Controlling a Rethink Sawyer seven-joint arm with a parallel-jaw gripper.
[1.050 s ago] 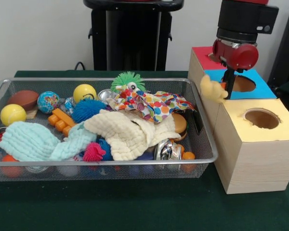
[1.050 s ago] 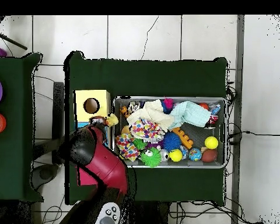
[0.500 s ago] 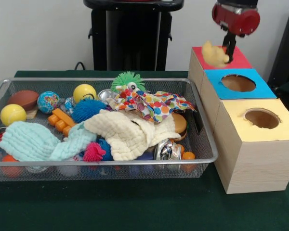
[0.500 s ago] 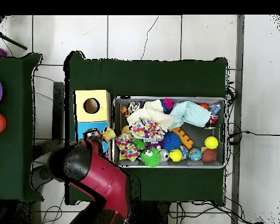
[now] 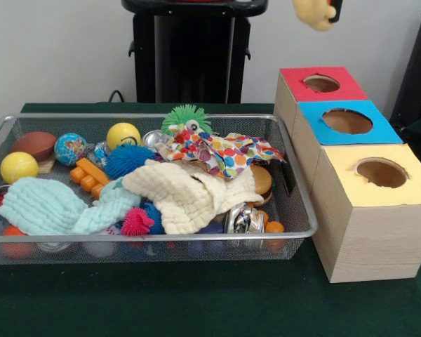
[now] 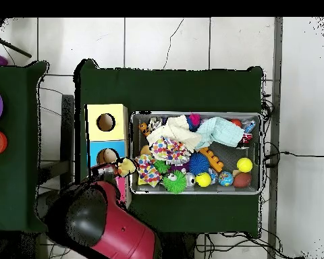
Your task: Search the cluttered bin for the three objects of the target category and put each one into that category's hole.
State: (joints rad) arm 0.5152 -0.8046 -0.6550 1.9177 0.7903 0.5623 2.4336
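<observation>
One camera sits low and close across the table, facing the wire bin (image 5: 147,186) at left and the boxes (image 5: 351,161) at right. The other looks straight down from high up, taking in floor tiles; both share bin (image 6: 195,153) and boxes (image 6: 106,138).

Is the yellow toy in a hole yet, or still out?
Out. The yellow toy hangs from the end effector, high above the red box; its hole shows empty.

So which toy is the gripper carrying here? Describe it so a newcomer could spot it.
Start at the three wooden boxes right of the wire bin. Above the red-topped box, at the top edge, hangs a pale yellow soft toy, the only toy in the air.
</observation>
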